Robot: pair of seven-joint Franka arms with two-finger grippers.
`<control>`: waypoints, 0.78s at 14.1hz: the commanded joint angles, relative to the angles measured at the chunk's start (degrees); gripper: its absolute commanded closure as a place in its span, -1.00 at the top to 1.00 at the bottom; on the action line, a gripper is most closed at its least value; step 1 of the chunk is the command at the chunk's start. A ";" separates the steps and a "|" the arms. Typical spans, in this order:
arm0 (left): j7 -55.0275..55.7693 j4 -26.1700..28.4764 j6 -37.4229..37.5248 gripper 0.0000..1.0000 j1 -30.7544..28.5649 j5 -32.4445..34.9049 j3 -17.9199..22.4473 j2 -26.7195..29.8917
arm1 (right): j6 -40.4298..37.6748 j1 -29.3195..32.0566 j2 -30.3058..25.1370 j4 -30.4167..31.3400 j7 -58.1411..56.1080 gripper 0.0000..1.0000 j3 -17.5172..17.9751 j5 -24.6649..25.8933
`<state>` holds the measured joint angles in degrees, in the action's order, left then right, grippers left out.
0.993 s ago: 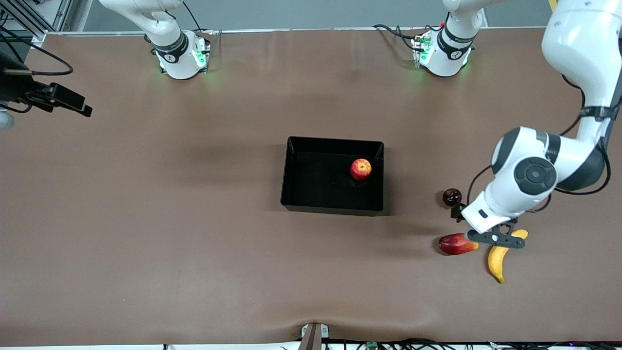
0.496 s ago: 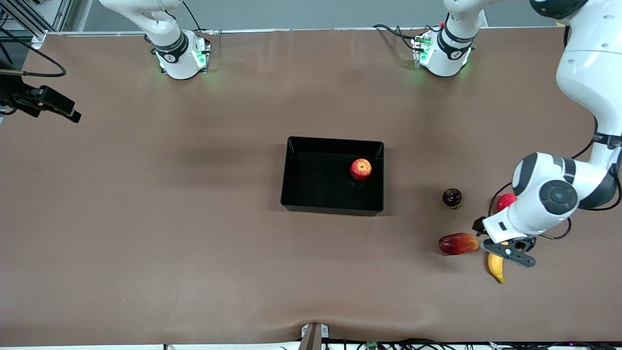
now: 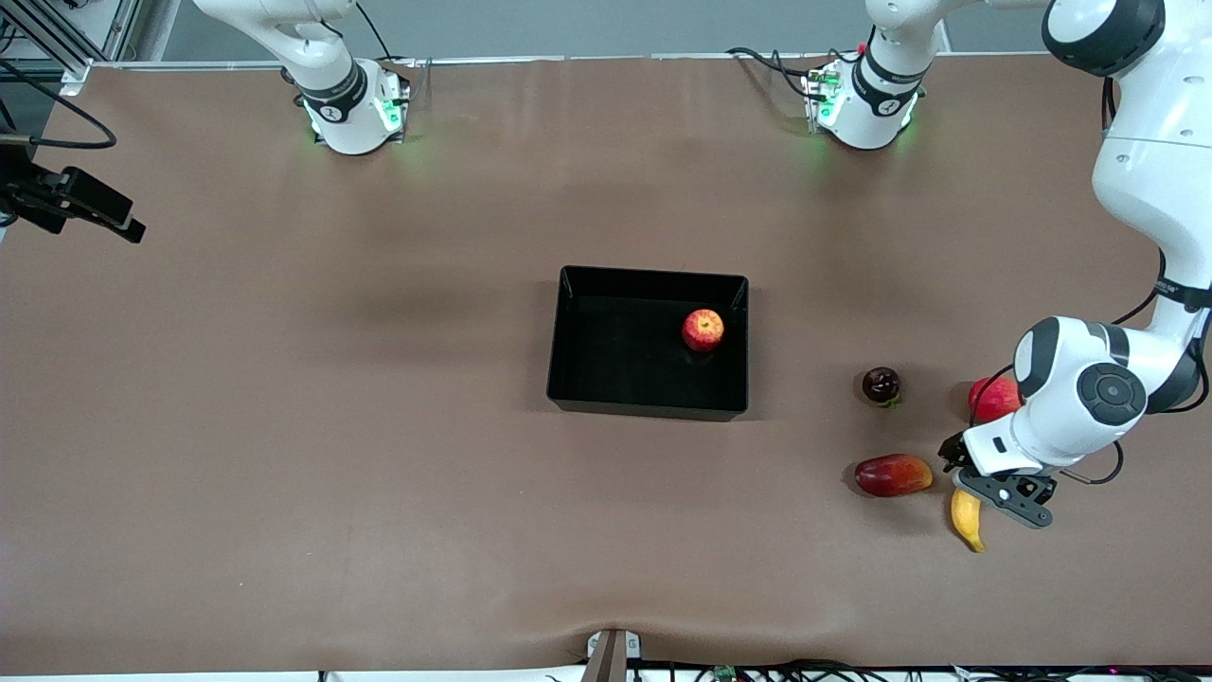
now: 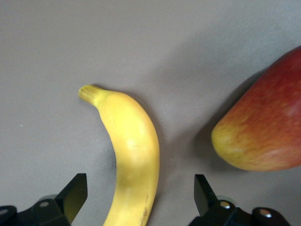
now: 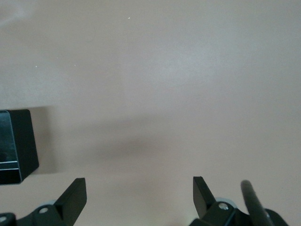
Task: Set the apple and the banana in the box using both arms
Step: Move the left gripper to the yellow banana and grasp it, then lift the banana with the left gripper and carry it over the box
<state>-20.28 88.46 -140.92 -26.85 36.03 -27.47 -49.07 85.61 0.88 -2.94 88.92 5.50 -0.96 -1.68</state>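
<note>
Nearest the front camera: banana (image 3: 967,520) on the table at the left arm's end. Left gripper (image 3: 1004,499) over it, fingers spread astride the fruit, not yet pinching. Elongated red-orange fruit (image 3: 892,475) just beside; risk of a fingertip nudging it or the banana rolling if the descent is off-centre. Farther: apple (image 3: 703,329) already in the box (image 3: 568,343). Right gripper (image 3: 104,204) waits spread over bare table.

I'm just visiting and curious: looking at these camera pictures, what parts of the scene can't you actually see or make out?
- Banana: front view, upper end hidden under the left gripper; left wrist view, cut off by the edge.
- Pink-red round fruit: front view, partly behind the left arm.
- Box: right wrist view shows only a corner.
- Right gripper: front view, cut off at the edge.
</note>
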 commanded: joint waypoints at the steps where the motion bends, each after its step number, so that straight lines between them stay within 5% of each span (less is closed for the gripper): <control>1: -2.04 -1.36 -0.76 0.61 0.13 1.24 0.22 -1.20 | -0.01 1.14 -0.93 0.55 -5.23 1.00 0.87 3.52; 2: -2.31 -1.36 -0.76 0.26 0.13 1.24 0.22 -1.29 | -0.18 1.31 -0.93 0.73 -5.41 1.00 0.78 3.53; 4: -2.57 -1.44 -0.76 -0.82 0.13 1.50 0.31 -1.12 | -0.71 1.05 -0.93 0.73 -5.42 1.00 0.78 3.61; 5: -2.57 -1.45 -0.76 -1.00 0.04 1.41 0.31 -0.68 | -0.88 1.14 -0.93 0.64 -5.42 1.00 0.87 3.62; 9: -4.50 -1.62 1.08 -1.00 0.13 0.98 -0.56 2.38 | -1.68 0.79 -0.93 0.55 -4.72 1.00 0.78 3.62; 11: -4.42 -3.71 8.60 -1.00 0.13 0.62 -3.97 4.85 | -1.68 0.79 -0.93 0.55 -4.63 1.00 0.87 3.53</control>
<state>-24.19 85.79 -139.10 -26.87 36.32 -28.77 -48.07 84.39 1.00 -2.93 89.04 0.86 -0.87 0.91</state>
